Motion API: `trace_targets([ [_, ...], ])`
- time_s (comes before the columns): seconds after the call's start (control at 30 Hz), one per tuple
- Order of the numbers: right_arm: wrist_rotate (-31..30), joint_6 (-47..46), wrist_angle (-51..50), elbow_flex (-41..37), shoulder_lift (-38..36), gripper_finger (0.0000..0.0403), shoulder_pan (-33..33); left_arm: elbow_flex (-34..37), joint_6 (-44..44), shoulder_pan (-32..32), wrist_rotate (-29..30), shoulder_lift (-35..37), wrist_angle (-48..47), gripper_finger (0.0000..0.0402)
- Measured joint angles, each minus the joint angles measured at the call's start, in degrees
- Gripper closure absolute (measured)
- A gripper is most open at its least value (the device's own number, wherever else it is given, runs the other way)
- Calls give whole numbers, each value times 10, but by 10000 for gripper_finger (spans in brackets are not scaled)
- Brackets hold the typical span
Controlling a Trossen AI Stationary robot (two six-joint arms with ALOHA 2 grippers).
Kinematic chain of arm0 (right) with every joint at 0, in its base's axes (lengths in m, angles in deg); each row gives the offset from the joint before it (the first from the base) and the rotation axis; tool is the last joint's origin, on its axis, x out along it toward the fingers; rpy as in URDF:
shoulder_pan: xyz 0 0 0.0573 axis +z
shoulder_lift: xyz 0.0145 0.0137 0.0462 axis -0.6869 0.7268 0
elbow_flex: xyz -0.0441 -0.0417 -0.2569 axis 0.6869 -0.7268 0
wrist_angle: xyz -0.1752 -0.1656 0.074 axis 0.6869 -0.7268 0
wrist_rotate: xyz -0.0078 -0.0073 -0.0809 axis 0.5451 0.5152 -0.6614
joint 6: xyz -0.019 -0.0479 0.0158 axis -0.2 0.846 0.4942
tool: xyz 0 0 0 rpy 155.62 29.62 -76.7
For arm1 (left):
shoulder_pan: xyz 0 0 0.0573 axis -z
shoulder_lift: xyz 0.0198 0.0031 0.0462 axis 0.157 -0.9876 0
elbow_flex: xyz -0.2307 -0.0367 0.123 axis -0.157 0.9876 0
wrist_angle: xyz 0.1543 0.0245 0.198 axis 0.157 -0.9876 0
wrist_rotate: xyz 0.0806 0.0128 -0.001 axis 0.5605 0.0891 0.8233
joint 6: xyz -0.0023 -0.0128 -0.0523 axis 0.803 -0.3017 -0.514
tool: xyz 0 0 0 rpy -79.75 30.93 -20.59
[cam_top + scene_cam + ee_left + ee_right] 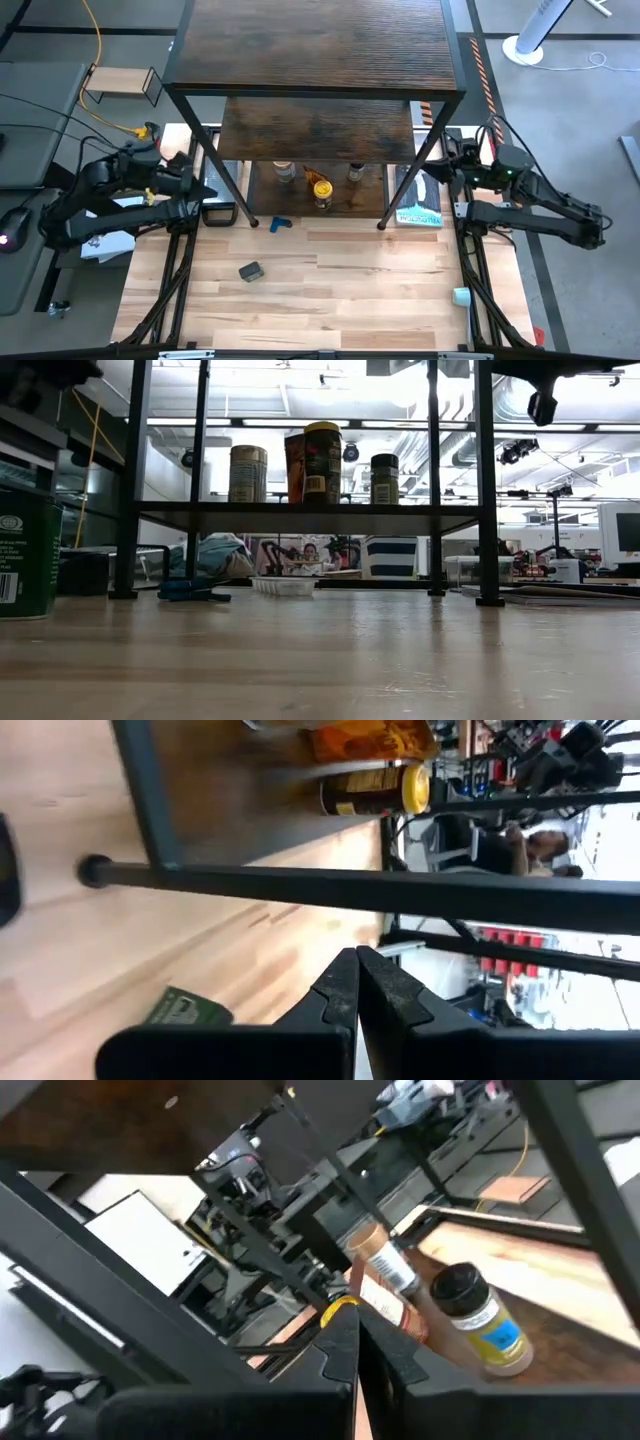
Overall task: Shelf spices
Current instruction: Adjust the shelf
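Three jars on the shelf's lowest board; small dark grey box on table (near side); left gripper and right gripper flanking, fingers together, empty.

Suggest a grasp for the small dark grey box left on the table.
Come straight down on the small dark grey box. It lies flat and alone on the bare table, skewed to the table edge, so turn the gripper to pinch across its two short-spaced sides. The blue piece is well clear.

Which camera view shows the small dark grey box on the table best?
The high view: the small dark grey box lies alone on the light wooden table, fully visible in front of the shelf. The left wrist view shows what may be one edge; the low view clearly shows part of it; the right wrist view does not show it.
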Motion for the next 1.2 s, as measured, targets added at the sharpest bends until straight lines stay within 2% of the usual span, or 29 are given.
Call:
trace_targets([
  [0.1,-10,3,1,0,-8,403,0,1,-10,29,-27,-31,-3,401],
  [0.2,-17,6,0,0,-7,403,0,1,-43,84,-27,-45,9,401],
  [0.3,-17,6,-6,0,-6,403,0,1,-104,162,18,-45,66,401],
  [0.43,-26,6,-21,0,-6,403,0,-1,-172,297,139,-64,116,401],
  [0.6,-30,17,-28,0,-6,403,0,0,-244,489,291,-138,146,401],
  [0.7,-43,21,-28,0,-6,403,0,0,-314,583,440,-170,141,401],
  [0.8,-53,23,-28,0,-6,403,0,0,-402,648,601,-192,108,401],
  [0.9,-55,24,-28,0,-6,403,0,0,-483,674,737,-220,73,401],
  [0.97,-54,26,-28,0,-6,403,0,0,-519,670,790,-239,59,401],
  [1.2,-60,25,-28,0,-6,403,0,0,-516,607,824,-265,49,401],
])
